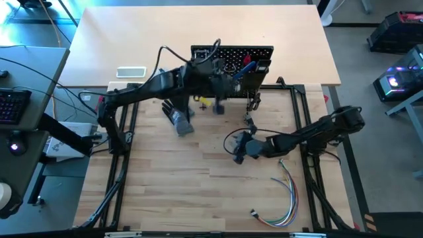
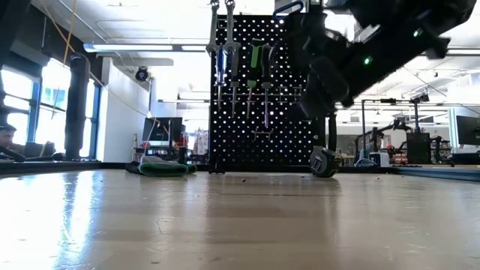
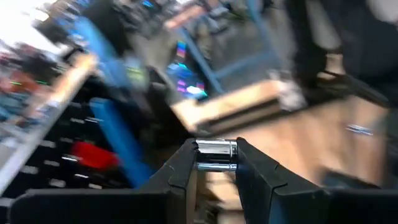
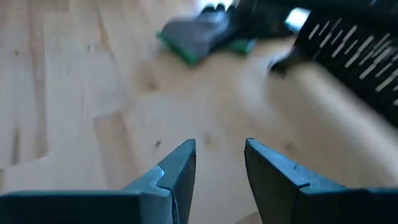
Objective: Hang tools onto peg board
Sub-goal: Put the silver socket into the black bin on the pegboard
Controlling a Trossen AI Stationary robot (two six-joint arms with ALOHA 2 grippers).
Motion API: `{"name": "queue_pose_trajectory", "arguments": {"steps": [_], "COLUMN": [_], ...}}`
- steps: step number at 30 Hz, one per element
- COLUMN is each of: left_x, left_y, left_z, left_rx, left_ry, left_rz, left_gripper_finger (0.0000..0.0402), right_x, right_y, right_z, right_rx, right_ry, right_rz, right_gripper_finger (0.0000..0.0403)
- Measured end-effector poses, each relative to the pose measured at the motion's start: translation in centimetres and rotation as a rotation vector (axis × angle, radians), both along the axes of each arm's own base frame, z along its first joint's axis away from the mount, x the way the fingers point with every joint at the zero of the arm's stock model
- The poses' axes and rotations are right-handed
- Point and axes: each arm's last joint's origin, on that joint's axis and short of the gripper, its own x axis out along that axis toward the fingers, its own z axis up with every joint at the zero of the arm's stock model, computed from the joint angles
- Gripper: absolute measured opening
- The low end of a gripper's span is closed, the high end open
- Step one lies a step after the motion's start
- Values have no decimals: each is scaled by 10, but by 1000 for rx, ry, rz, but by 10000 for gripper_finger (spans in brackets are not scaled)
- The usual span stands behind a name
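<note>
1. Peg board [image 1: 231, 56] stands upright at top centre of the high view, several tools [image 2: 244, 64] already hung on it.
2. Left gripper [image 3: 216, 163] sits just in front of the board, clamped on a shiny silver tool [image 3: 216, 155].
3. Right gripper [image 4: 219, 165] is moving at centre-right over bare table, fingers apart, empty.
4. Risk: thin grip, so the tool may slip, miss its hook or knock hung tools.
</note>
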Motion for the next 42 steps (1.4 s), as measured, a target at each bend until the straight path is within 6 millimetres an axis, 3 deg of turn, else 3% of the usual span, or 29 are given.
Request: {"name": "queue_pose_trajectory", "arguments": {"steps": [9,20,30,42], "left_x": [-28,-26,-12,4], "left_y": [-42,-80,-86,-88], "left_z": [-2,-11,-28,-41], "left_rx": [-244,-396,-522,-589], "left_ry": [198,291,345,360], "left_rz": [-154,-330,-430,-488], "left_gripper_finger": [71,71,71,71], "right_x": [-20,-32,-37,-18], "right_y": [34,67,83,78], "right_z": [47,93,107,126], "right_rx": [-492,-814,-1145,-1180], "right_ry": [-43,-164,-178,-79], "right_rz": [8,67,299,320], "right_gripper_finger": [134,134,134,134]}}
